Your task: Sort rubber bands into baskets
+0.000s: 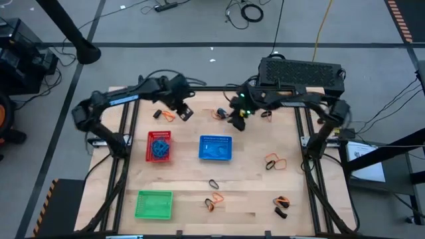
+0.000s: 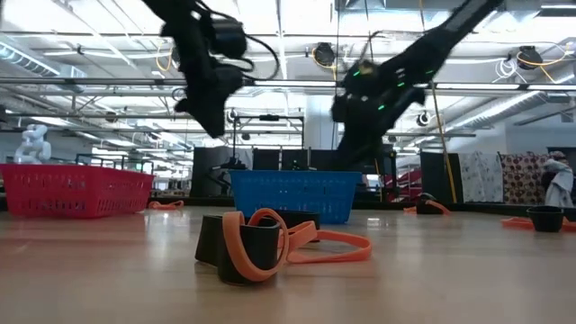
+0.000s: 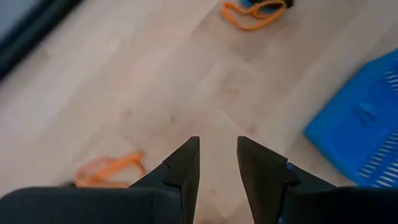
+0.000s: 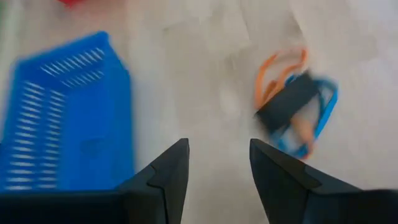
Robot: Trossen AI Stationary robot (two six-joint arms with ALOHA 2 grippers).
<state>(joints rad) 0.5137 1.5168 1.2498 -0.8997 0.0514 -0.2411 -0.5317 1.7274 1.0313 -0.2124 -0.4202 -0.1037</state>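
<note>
Item, nearest the low camera: a tangle of orange and black rubber bands [image 2: 261,245] lying on the table [image 1: 246,179], untouched.

Item: red basket [image 1: 159,146], already holding a heap of blue bands. Blue basket [image 1: 216,149] just beside it toward the right arm, with no bands inside. Green basket [image 1: 154,204] at the near left corner, well apart from both; nothing shows in it.

Item: loose bands across the table. You have an orange and black pair [image 1: 163,115] near the left gripper, a mixed cluster [image 1: 221,114] at the far middle, an orange loop [image 1: 275,162] on the right side, a black loop [image 1: 214,183], and two more mixed pairs along the near edge.

Item: left gripper [image 3: 217,163], raised over the far left of the table, fingers spread a little, nothing between them. An orange band [image 3: 109,170] lies just beside its line of reach.

Item: right gripper [image 4: 218,163], raised over the far middle, fingers spread partway and empty. The cluster of orange, black and blue bands [image 4: 297,106] lies ahead of it and off to one side, apart from the fingers.

Step in hand, as you may judge it: approach to a pick, sorting well short of done. Your next move calls for centring one gripper over a single band, lowering to the wood, and closing on that loop alone, since the colours lie tangled.
</note>
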